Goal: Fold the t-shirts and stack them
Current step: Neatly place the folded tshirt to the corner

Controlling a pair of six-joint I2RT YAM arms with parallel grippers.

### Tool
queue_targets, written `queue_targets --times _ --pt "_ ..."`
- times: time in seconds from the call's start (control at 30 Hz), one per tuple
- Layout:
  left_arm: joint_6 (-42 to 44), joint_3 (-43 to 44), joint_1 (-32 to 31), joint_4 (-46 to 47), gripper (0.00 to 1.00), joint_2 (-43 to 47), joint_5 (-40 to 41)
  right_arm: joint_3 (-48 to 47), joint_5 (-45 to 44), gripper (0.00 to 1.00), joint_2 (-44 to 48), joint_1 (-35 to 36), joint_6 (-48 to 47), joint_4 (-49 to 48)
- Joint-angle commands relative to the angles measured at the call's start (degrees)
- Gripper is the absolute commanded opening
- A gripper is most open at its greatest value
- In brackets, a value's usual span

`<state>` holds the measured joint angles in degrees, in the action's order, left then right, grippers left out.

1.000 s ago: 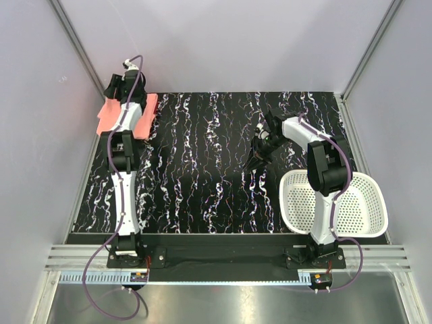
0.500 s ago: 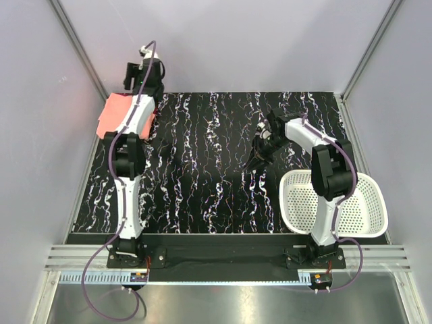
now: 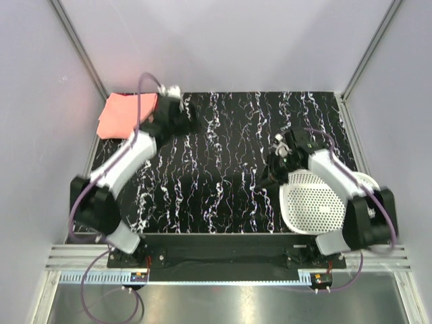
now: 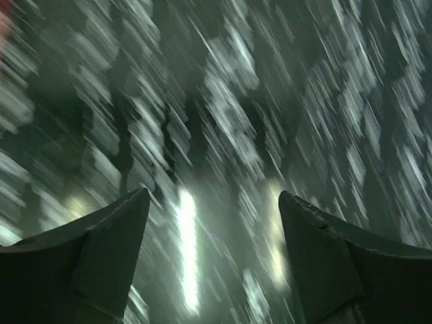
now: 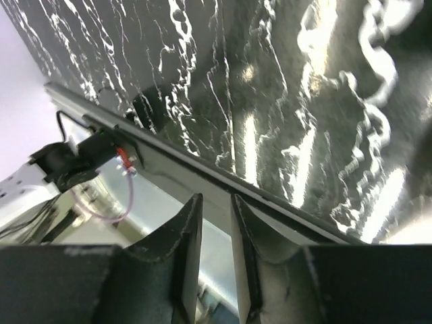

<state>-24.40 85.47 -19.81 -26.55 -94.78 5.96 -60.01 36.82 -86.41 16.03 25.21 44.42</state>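
A salmon t-shirt [image 3: 125, 113] lies folded flat at the table's far left corner. A crimson red t-shirt's edge shows under it. My left gripper [image 3: 185, 115] hovers just right of the salmon shirt, apart from it. In the blurred left wrist view it [image 4: 212, 196] is wide open and empty over the black marbled table [image 3: 216, 148]. My right gripper [image 3: 273, 169] is at centre right, beside the basket's left rim. In the right wrist view it [image 5: 216, 197] has its jaws a narrow gap apart with nothing between them, pointing at the table's near edge.
A white perforated basket [image 3: 307, 202] stands at the near right, partly under my right arm. The metal rail [image 3: 223, 256] runs along the near edge. Grey walls close in the left, right and back.
My left arm has swung from above the salmon shirt to its right and risen, uncovering the shirt. My right arm has drawn back toward the basket.
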Motion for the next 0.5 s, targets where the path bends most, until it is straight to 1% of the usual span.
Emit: queue_targets --times 0.0,0.03,0.07,0.1,0.13,0.17,0.2,0.23,0.27,0.3,0.33,0.37,0.43,0.47 --pt "-15.8 -18.4 -6.5 5.1 0.87 13.2 -9.8 5.1 -8.1 0.31 15.0 0.1 2.2 -4.3" --pt "-17.7 -27.7 -9.0 7.9 0.89 20.3 -9.5 6.2 -9.5 0.31 17.8 0.1 2.2 -4.4" --pt "-20.6 -31.6 -10.1 9.7 0.90 23.8 -9.7 8.6 -11.2 0.32 20.6 0.1 2.2 -4.5" --pt "-21.6 -35.8 -12.0 10.7 0.95 27.2 -9.1 9.8 -11.9 0.34 25.5 0.1 2.8 -5.1" --pt "-22.4 -38.9 -12.6 10.4 0.97 34.9 -8.1 11.0 -12.6 0.35 27.7 0.1 3.1 -5.4" --pt "-23.9 -44.7 -13.0 10.0 0.98 38.4 -6.2 13.4 -13.2 0.39 29.6 0.1 3.5 -5.7" --pt "-24.3 -47.4 -13.3 9.7 0.99 42.8 -5.0 14.6 -13.5 0.43 32.9 0.1 4.0 -5.8" --pt "-24.6 -49.6 -13.4 8.5 0.99 50.1 -4.1 16.0 -14.0 0.61 34.4 0.2 4.7 -6.3" --pt "-24.8 -53.9 -13.4 7.7 0.99 54.1 -3.1 18.2 -14.3 0.75 35.9 0.2 5.3 -6.5" --pt "-24.8 -55.6 -13.4 7.0 0.99 57.7 -2.9 19.5 -14.9 0.99 38.9 0.4 6.6 -7.8" --pt "-25.0 -57.5 -13.4 5.9 0.99 61.3 -2.8 20.6 -14.7 1.00 40.5 0.4 7.3 -8.6" --pt "-26.1 -59.0 -13.4 5.0 0.99 69.4 -2.8 21.2 -15.4 1.00 43.9 0.4 8.3 -9.1" --pt "-27.8 -62.3 -13.4 1.9 0.99 77.2 -2.6 21.9 -16.9 1.00 47.3 0.4 11.1 -9.7" --pt "-30.6 -63.3 -13.4 0.9 0.99 83.6 -2.6 22.9 -18.3 1.00 50.1 0.4 11.9 -9.5"
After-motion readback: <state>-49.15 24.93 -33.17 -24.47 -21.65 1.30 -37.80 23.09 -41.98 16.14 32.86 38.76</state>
